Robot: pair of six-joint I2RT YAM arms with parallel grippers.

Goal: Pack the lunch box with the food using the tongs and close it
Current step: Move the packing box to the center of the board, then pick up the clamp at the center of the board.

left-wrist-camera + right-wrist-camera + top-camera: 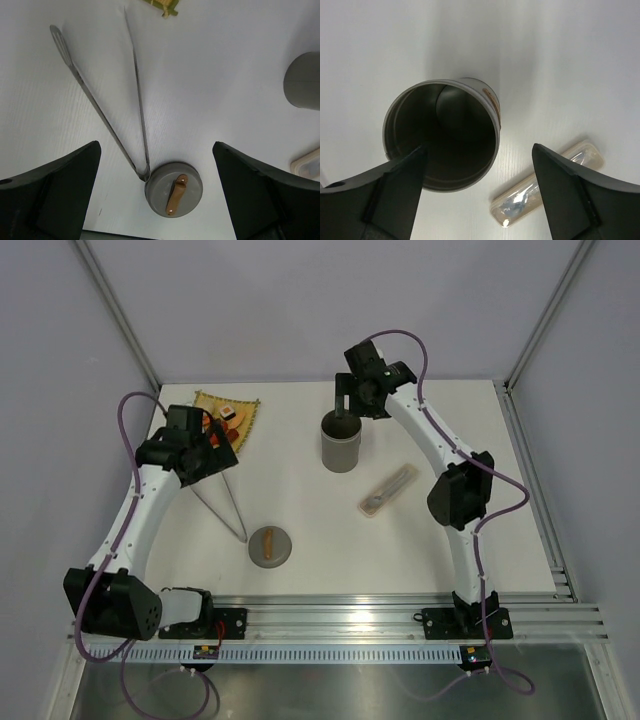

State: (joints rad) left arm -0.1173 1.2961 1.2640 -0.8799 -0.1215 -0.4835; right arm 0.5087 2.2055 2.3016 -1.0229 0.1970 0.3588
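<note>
Tongs (pixel 141 115) lie flat, hinge by the lid (pixel 192 187), tips toward the mat (pixel 162 7); left pincer (pixel 155 145), right pincer (pixel 479 147) released.

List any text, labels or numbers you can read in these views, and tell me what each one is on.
No text can be read in any view.
Brown strip near the lunch box rim: possibly a label, too blurred to read.
Cutlery case, lid, tongs: no print visible.
</note>
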